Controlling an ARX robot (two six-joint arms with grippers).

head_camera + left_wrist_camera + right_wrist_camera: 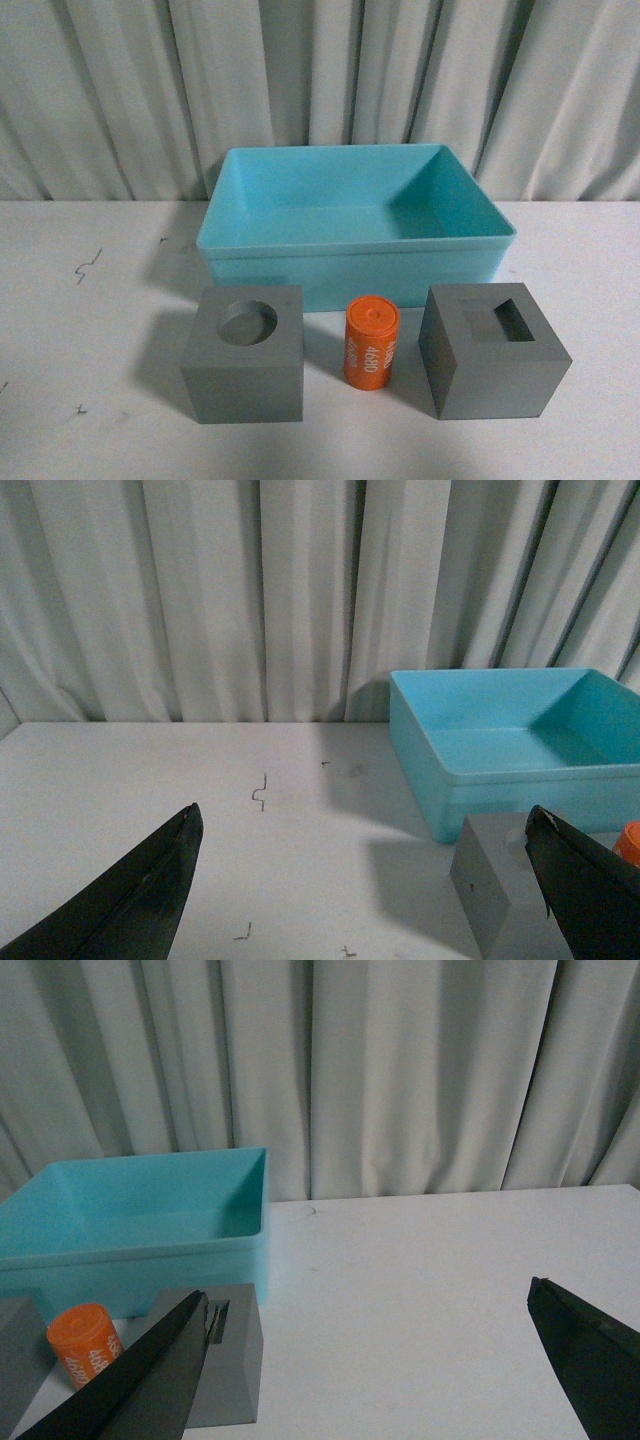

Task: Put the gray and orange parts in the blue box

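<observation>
The left fingers [140,900] are spread wide apart, with white worktop [90,400] and parts of a gray cube and the blue box showing between the two dark tips. The right fingers [150,1380] are likewise spread wide apart above the worktop.

In the left wrist view, a corner of the gray cube with the round hole [243,365] lies just beside one finger. In the right wrist view, one finger partly covers the gray cube with the square hole [493,352].

The three parts stand in a row on the worktop, apart from one another. The orange cylinder [370,343], printed "4680", stands upright between the two cubes. The blue box [355,265] sits just behind the row with its opening upward and bare floor visible inside. A pleated gray curtain [320,80] closes the background.
</observation>
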